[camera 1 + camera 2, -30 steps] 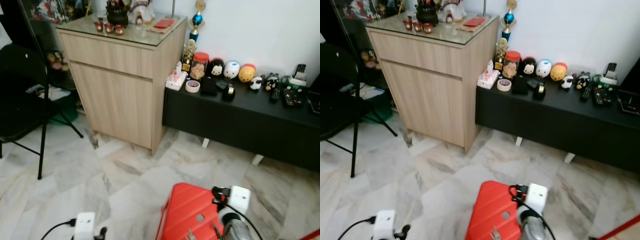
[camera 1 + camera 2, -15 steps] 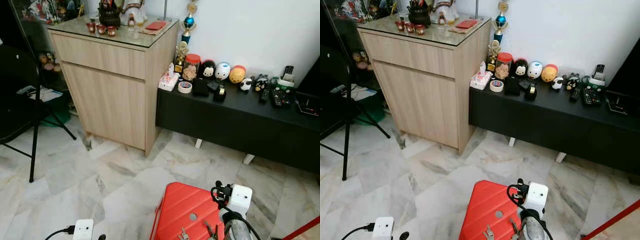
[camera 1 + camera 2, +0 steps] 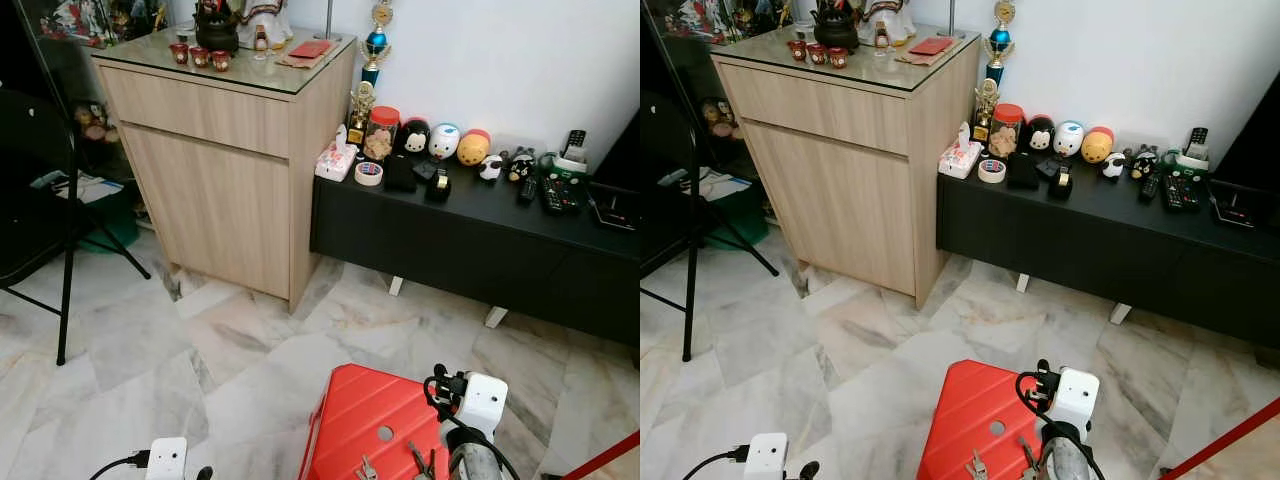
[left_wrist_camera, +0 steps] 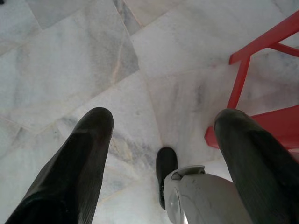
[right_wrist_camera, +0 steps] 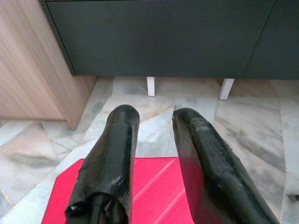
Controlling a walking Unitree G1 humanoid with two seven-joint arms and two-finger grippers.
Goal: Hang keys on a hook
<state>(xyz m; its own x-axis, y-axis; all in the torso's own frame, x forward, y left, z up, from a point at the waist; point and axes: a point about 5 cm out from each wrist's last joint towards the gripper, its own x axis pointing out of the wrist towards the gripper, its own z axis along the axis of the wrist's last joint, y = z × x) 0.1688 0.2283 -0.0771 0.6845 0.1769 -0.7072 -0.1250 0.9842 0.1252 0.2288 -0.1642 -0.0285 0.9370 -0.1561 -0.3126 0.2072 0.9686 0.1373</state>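
The right gripper (image 5: pixel 154 163) is held out low over the red stool (image 3: pixel 375 425), its two black fingers (image 5: pixel 112 158) set a narrow gap apart with nothing between them. The dark low cabinet (image 5: pixel 163 37) and marble floor (image 5: pixel 261 130) are seen beyond the fingertips in the right wrist view.

The keys (image 3: pixel 367 469) are made out at the near edge of the red stool top, small metal pieces lying flat, with a second bit of metal (image 3: pixel 420 461) just beside them. They lie below and slightly toward the robot's left of the right wrist, close under it. Their long axis cannot be read with any confidence; the pieces are too small.

The right arm is judged the nearer one by far. The left gripper (image 4: pixel 159 140) is hung over bare marble beside the stool's red legs, fingers spread wide, nothing held.

No hook can be picked out in these pictures. A pickup is judged to come first: the right gripper would have to be tipped downward and drawn back toward the robot, since it is pointed forward past the keys at present.
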